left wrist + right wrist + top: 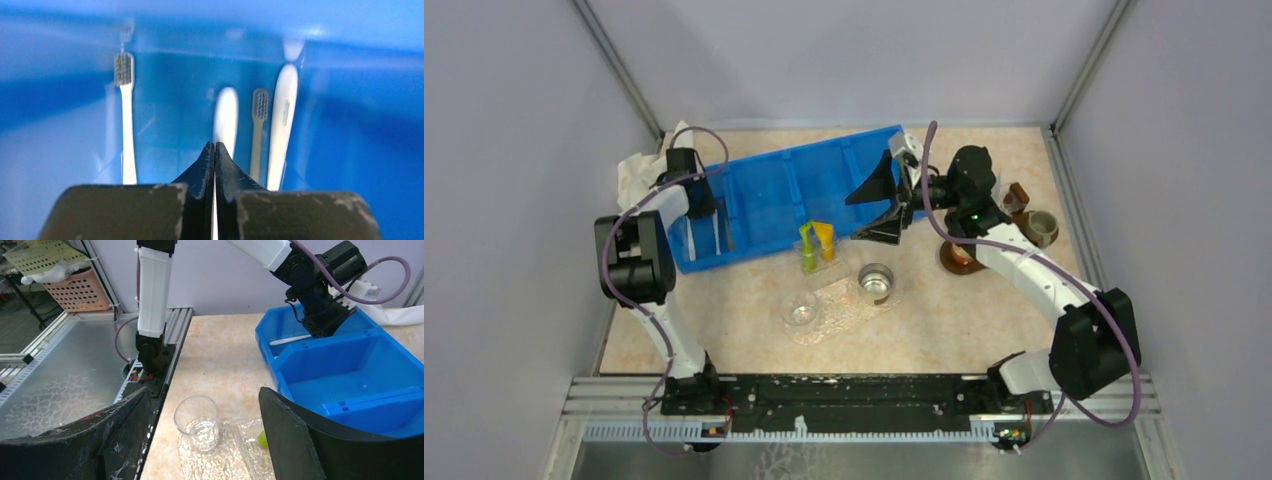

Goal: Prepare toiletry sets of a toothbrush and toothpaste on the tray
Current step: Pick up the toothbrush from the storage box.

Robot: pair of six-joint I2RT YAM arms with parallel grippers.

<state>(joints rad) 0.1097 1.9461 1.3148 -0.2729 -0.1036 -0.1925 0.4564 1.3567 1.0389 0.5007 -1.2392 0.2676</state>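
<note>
Just past the left gripper's (215, 146) pressed-together tips lay a toothbrush (226, 116); I feared nothing was pinched and I'd lift empty.

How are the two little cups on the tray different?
The glass cup is see-through, so the crinkly tray shows through it; the metal cup is shiny grey and hides what is under it. The glass cup stands at the tray's left end, the metal cup at its right end. Both are round, upright and open on top.
</note>
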